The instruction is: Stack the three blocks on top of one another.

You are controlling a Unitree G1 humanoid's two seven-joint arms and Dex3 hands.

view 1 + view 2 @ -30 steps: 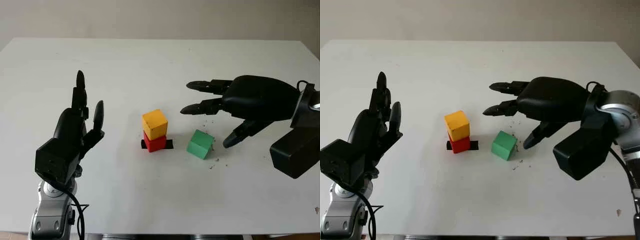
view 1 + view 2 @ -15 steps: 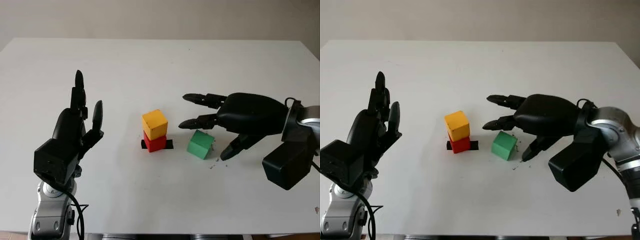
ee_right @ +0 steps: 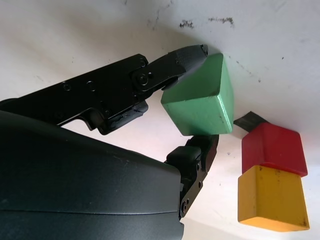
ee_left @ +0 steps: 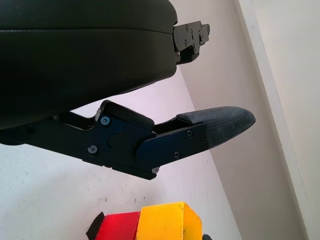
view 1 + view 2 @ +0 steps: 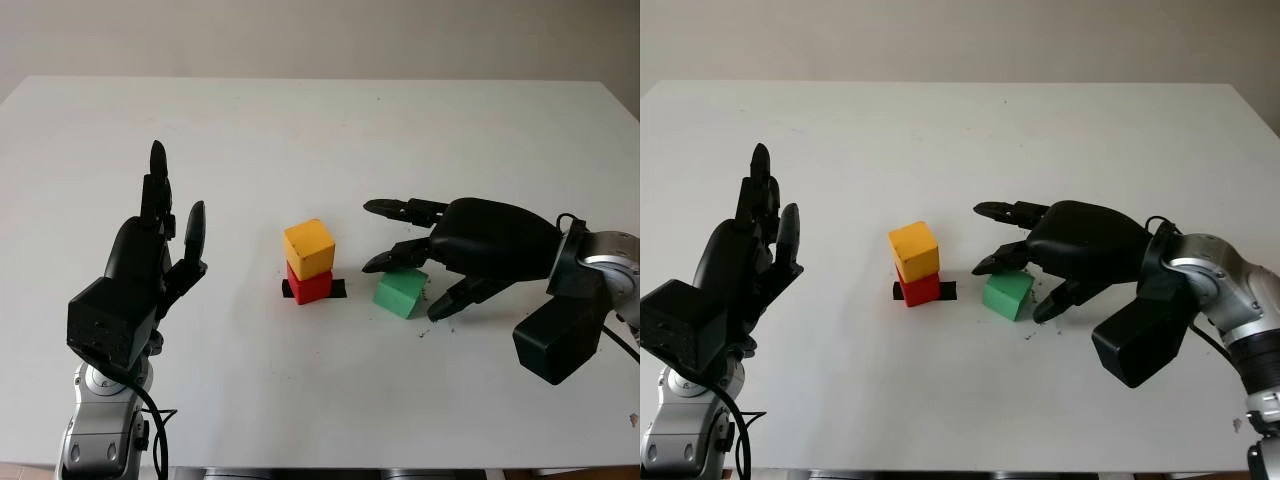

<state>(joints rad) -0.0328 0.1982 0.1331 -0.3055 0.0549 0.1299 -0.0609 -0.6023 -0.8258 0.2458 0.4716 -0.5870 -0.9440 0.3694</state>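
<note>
The black three-fingered left hand [image 5: 150,255] stands raised and open at the left of the white table [image 5: 300,130], well apart from the blocks; near the middle, the yellow wooden cube [image 5: 309,247] sits a little askew on the red wooden cube [image 5: 311,285], which rests on a strip of black tape [image 5: 338,289]; just to their right the green wooden cube [image 5: 401,289] lies on the table, bracketed by the black right hand [image 5: 415,270]; its fingers are still open around the cube, not yet gripping it; the cube seems light, rigid and smooth-sided, so flat opposing faces are the place to pinch.
</note>
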